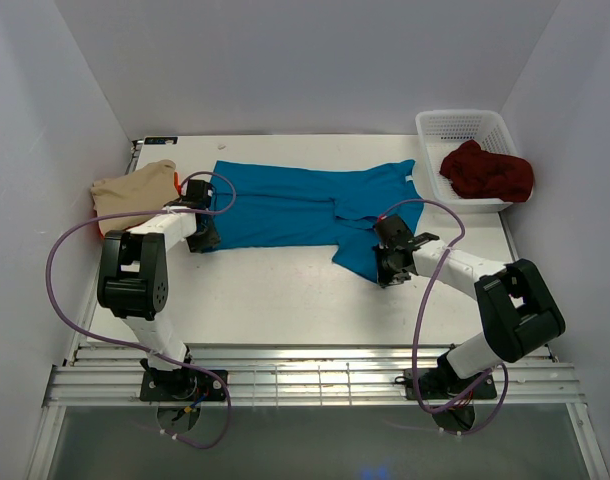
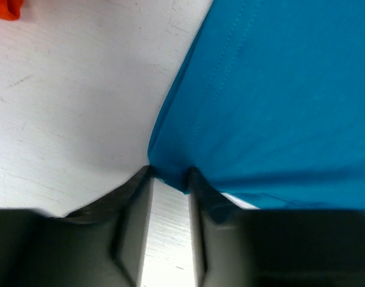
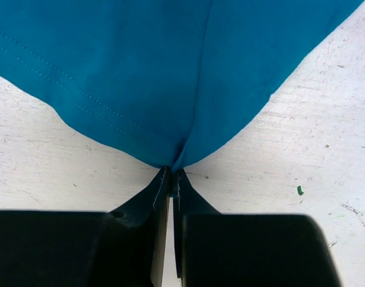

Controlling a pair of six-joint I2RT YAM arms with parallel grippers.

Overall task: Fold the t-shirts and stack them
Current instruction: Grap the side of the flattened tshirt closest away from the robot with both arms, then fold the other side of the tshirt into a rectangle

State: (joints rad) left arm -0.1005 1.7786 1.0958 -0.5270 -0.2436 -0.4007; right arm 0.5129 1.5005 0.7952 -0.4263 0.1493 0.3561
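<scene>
The teal t-shirt (image 1: 295, 205) lies spread across the middle of the table. My left gripper (image 1: 207, 238) is at its near left corner, and in the left wrist view the gripper (image 2: 170, 176) is closing on that corner of the teal cloth (image 2: 272, 95). My right gripper (image 1: 385, 268) is at the shirt's near right corner. In the right wrist view it (image 3: 172, 173) is shut tight on the cloth's (image 3: 170, 72) point. The beige t-shirt (image 1: 135, 190) lies at the far left. A bit of the red t-shirt (image 2: 6, 9) shows beside it. The maroon t-shirt (image 1: 487, 172) lies in the basket.
The white lattice basket (image 1: 455, 125) stands at the back right corner. White walls close in the table on the left, the back and the right. The bare table top (image 1: 285, 300) lies in front of the teal shirt. Purple cables loop off both arms.
</scene>
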